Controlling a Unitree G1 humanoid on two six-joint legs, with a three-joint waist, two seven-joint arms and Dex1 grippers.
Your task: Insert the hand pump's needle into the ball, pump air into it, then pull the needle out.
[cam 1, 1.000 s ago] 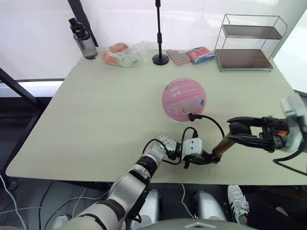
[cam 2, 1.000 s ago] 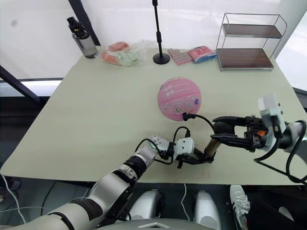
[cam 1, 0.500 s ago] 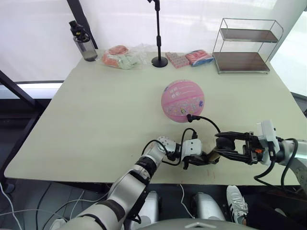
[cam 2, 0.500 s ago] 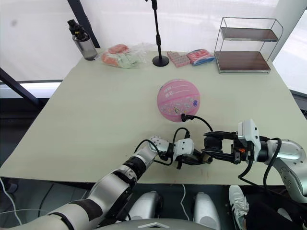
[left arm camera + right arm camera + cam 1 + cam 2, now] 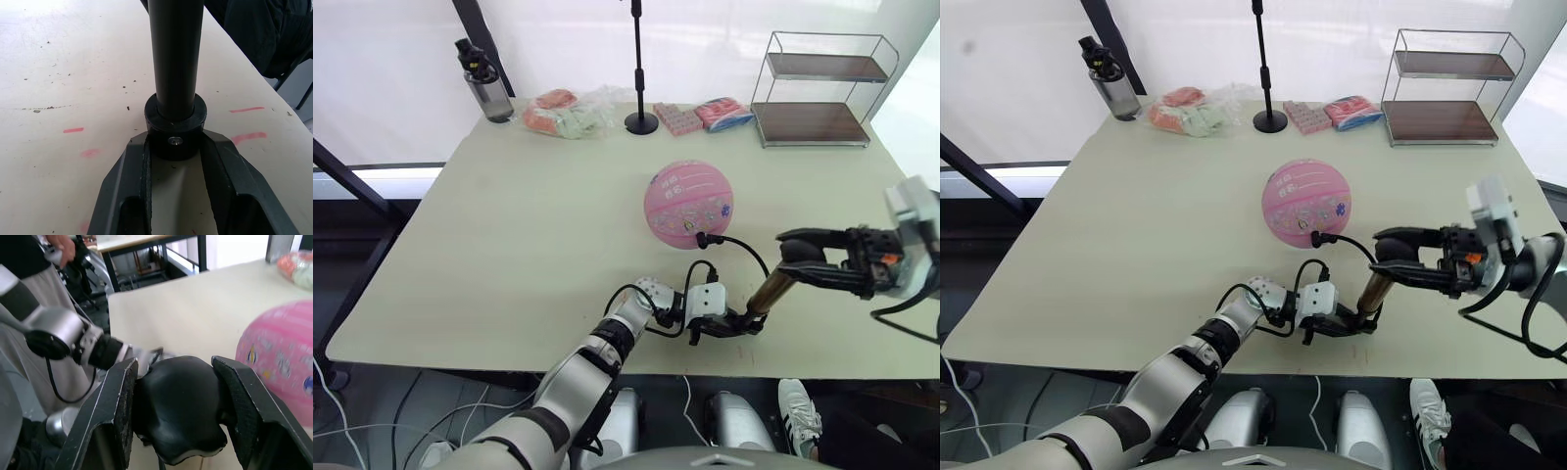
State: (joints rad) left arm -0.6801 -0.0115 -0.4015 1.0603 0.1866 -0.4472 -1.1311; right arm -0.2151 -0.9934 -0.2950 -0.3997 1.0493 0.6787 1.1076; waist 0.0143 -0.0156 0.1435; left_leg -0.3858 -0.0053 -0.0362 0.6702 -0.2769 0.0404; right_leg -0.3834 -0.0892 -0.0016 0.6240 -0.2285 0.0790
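Our right gripper, two black fingers, is clamped on the black T-handle of the short gold-bronze hand pump. Vs half a sec ago, that gripper has gone up and away from the table edge and the handle with it, so the barrel again stands tilted and drawn out, about as it was a sec ago. We read this as the upstroke after a down push, i.e. pumping is under way; needle pull-out not yet due.

Our left gripper, fingers closed round the pump's black base cap, has not shifted; it pins the base to the beige tabletop near the front edge.

From the pump the thin black hose loops up to the small black needle fitting, which sits against the near lower side of the round pink ball with white printed panels. The pin itself is too small to see, prob. inside the valve. Ball rests mid-table, just beyond the pump, well apart from the wire shelf at the far right. It looks round and full, no dents; stickers face us.
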